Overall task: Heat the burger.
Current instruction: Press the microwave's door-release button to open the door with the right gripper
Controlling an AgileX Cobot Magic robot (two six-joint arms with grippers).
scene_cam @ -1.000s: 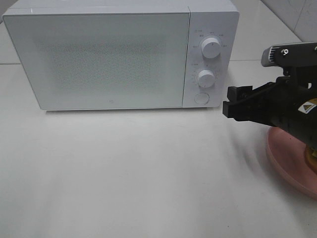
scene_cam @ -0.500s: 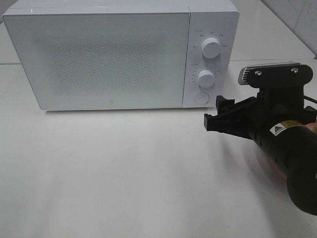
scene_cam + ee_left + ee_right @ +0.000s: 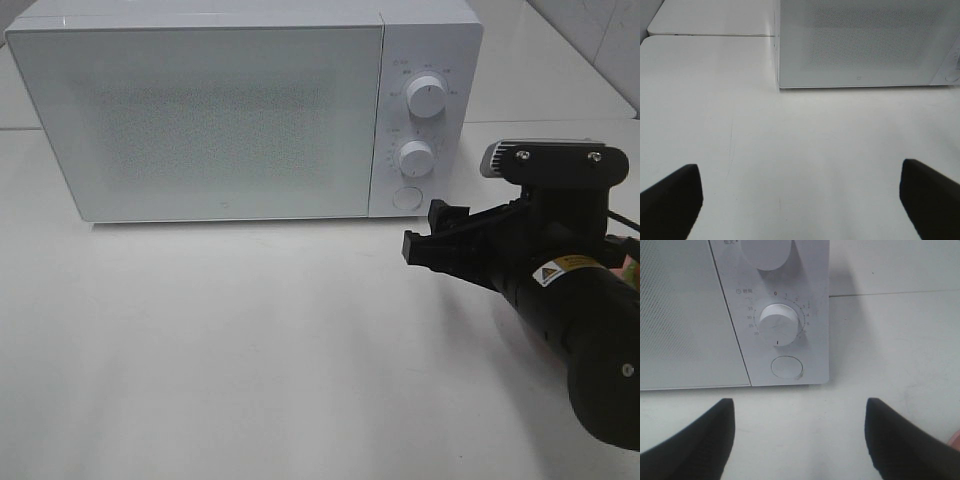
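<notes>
Left gripper [image 3: 799,169] and right gripper [image 3: 424,232] fingers stand apart, empty; microwave [image 3: 200,120] button [image 3: 786,367] sits just ahead of the right fingers, burger not in view; risk: an off-centre push hits the dial [image 3: 780,324] instead, door unopened.

Bright, even light washes out whites (shadows soft).

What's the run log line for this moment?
microwave door: shut | right gripper: open, empty, facing round button | left gripper: open, empty, above table | burger: not visible
</notes>
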